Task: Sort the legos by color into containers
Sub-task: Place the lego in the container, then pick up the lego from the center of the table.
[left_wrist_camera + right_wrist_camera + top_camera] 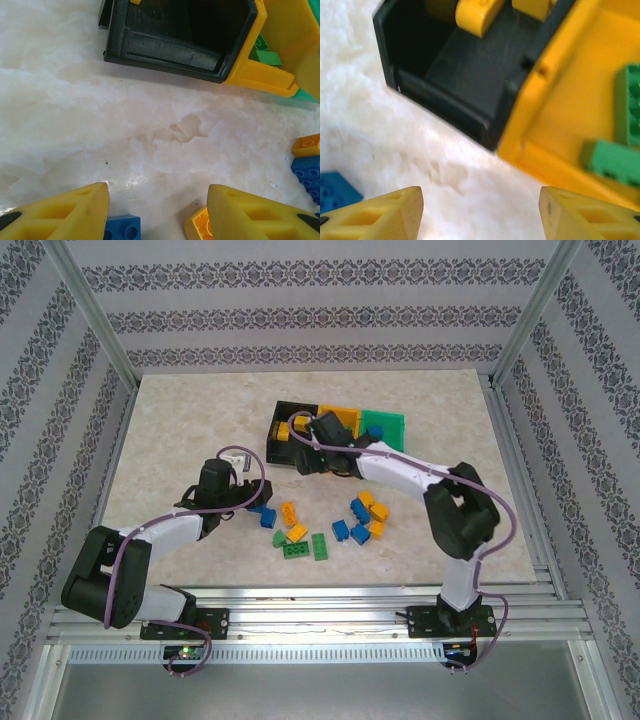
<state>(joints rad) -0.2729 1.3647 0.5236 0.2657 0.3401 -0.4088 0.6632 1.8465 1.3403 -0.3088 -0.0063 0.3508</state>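
Nearest the arm bases, loose legos (330,525) are lying scattered over the pale marbled table (180,420). Blue, yellow-orange and green are all mixed together, well apart from the bins.

The left gripper (157,200) is hanging low at the left edge of that scatter with its claw released. Its yellow fingers (75,212) are standing apart with bare table between them. A blue brick (122,227) is sitting just beside one finger and an orange brick (197,227) just beside the other, and neither is being gripped. Off to that gripper's right, another orange brick (307,145) is lying against a blue one (307,172).

Farther out, the right arm (400,470) is stretching around the right of the scatter toward the row of bins. The right gripper (480,200) is hovering over the table just short of the black bin (445,100). It too is released, with its fingers wide and nothing between them.

The bins are sitting joined in a row at the far side. Two yellow bricks (477,15) are lying inside the black one. The yellow-orange bin (560,115) beside it is holding green bricks (610,160). The green bin (388,425) is sitting at the right end of the row.
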